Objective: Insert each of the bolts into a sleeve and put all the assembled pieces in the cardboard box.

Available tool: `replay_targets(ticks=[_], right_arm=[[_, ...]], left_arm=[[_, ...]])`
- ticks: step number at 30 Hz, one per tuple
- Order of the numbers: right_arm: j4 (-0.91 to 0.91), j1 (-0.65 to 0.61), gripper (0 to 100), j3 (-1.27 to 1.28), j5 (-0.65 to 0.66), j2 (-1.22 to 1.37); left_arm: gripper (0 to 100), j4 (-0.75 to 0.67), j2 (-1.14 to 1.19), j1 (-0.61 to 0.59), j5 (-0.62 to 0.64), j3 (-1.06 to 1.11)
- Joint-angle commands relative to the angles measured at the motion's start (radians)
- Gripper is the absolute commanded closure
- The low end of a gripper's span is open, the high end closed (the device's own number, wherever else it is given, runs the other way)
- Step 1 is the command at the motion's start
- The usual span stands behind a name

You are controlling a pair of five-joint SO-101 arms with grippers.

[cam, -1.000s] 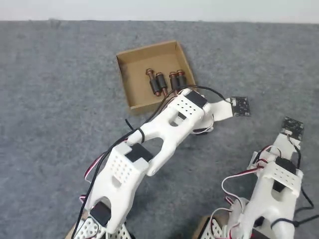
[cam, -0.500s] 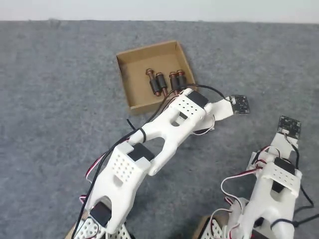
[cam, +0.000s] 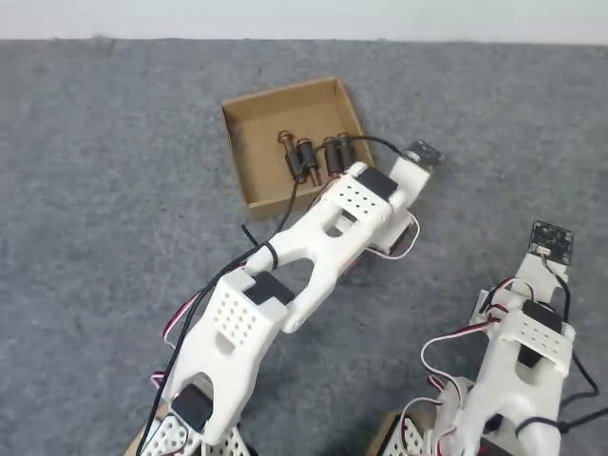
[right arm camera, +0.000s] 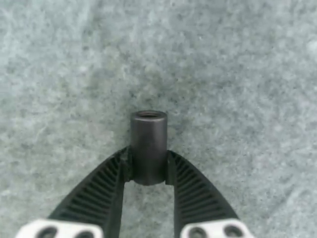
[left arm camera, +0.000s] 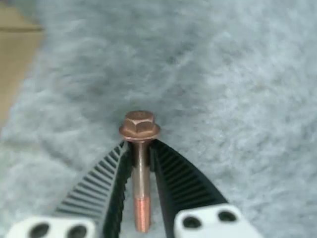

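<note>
Since a second ago the left arm (cam: 332, 228) turns its wrist closer to the right wall of the cardboard box (cam: 256, 142), jaws closed on a bolt (left arm camera: 140, 128), while the right arm (cam: 527, 351) has its jaws gripping a sleeve (right arm camera: 148, 136) over the desk (cam: 95, 237), so insertion probably comes next.

place: robotics lab bench | surface: grey carpet-like mat (cam: 95, 190) | rig: white printed left arm (cam: 323, 237) and right arm (cam: 532, 351), loose wires (cam: 454, 338), bare circuit board (cam: 554, 242) | props: plain cardboard box (cam: 255, 157) | backdrop: pale wall (cam: 285, 19) along the far edge
</note>
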Motion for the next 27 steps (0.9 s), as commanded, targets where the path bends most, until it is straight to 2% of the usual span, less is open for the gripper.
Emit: replay_targets(ticks=[1,12,17,21,27], right_arm=[[-0.019,-0.013,99.2,-0.006,0.012,-0.044],[-0.019,-0.015,99.2,-0.006,0.012,-0.044],[-0.019,-0.030,99.2,-0.006,0.012,-0.044],[-0.019,-0.030,99.2,-0.006,0.012,-0.044],[-0.019,-0.030,99.2,-0.006,0.012,-0.044]], left_arm=[[99,0.071,-0.021,-0.054,0.048,-0.133],[99,0.229,-0.021,-0.080,0.043,-0.288],[99,0.299,-0.021,-0.127,0.041,-0.380],[99,0.353,-0.023,-0.143,-0.011,-0.423],[99,0.350,-0.152,-0.158,-0.012,-0.343]])
